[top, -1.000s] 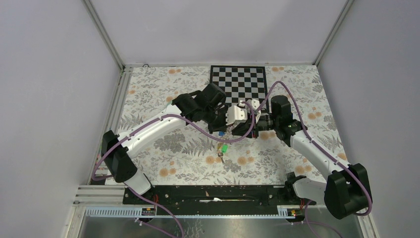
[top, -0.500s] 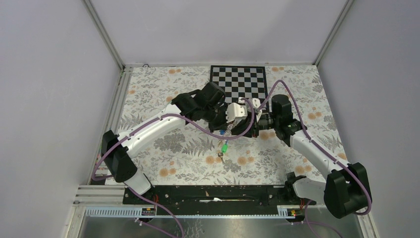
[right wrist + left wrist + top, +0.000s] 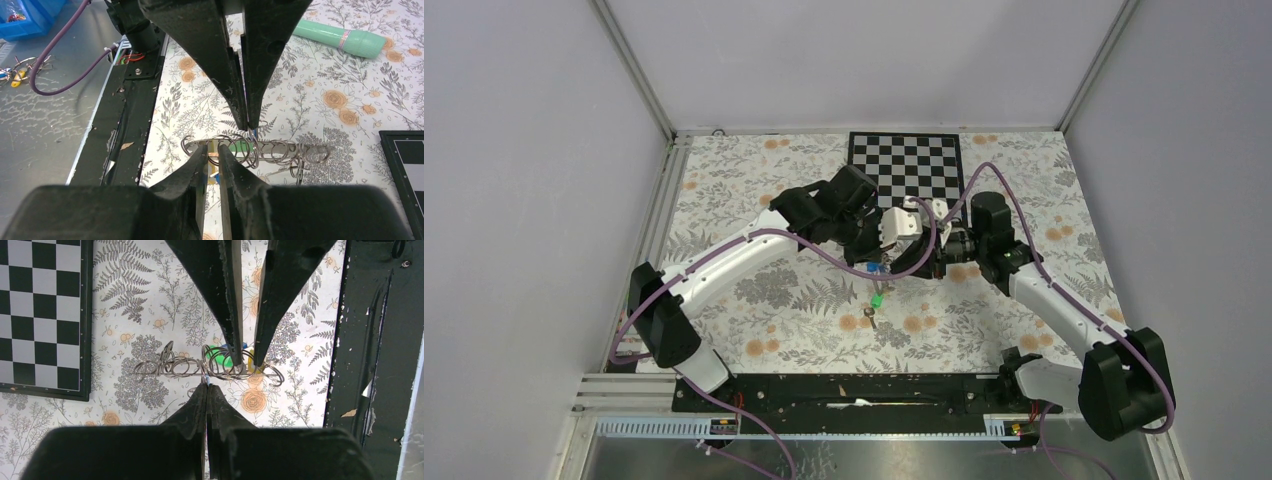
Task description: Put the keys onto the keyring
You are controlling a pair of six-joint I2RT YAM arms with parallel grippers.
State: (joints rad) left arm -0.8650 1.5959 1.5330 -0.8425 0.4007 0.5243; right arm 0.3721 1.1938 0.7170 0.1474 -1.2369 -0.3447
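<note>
Two arms meet over the middle of the flowery table (image 3: 724, 200), just in front of the checkerboard (image 3: 906, 165). The keyring (image 3: 175, 367) looks like a long row of thin wire loops, pulled out sideways and held up in the air between the two grippers. The left gripper (image 3: 206, 386) is closed tight and pinches the wire near the middle of the row. The right gripper (image 3: 212, 148) comes from the other side; its fingers are a little way apart, with some loops between them, and I cannot tell if they squeeze the loops. A green key (image 3: 217, 354) shows behind the loops, with a blue key (image 3: 241, 346) and a yellow key (image 3: 251, 369) close beside it. From above, the green key hangs in the air under the grippers. I cannot tell if the blue key and the yellow key hang on the wire or lie under it. A long mint-green piece (image 3: 345, 39) lies on the table, well away from the keyring.
</note>
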